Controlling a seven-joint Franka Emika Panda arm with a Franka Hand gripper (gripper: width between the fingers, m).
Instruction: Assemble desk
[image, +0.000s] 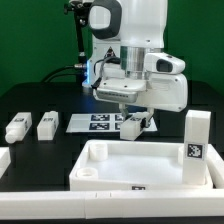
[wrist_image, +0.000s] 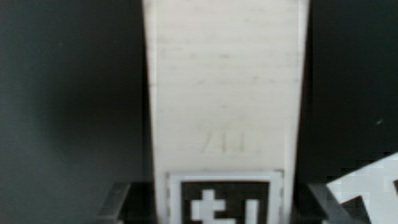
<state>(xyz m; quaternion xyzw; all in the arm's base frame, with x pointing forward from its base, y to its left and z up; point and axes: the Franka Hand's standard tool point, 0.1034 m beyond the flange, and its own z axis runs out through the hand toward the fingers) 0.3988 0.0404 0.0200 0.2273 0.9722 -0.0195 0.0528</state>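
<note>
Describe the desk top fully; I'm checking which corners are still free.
The desk top is a large white, plastic-looking rectangular tray with a raised rim, lying flat on the black table. A round socket shows in its near corner on the exterior view's left. One tagged white leg stands upright at its near corner on the exterior view's right.

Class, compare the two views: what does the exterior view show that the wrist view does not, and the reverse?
Exterior view only: the desk top, two lying legs and an upright leg. Wrist view only: one leg's long plain face, with its tag seen close up. Both: that leg beneath the gripper.
</note>
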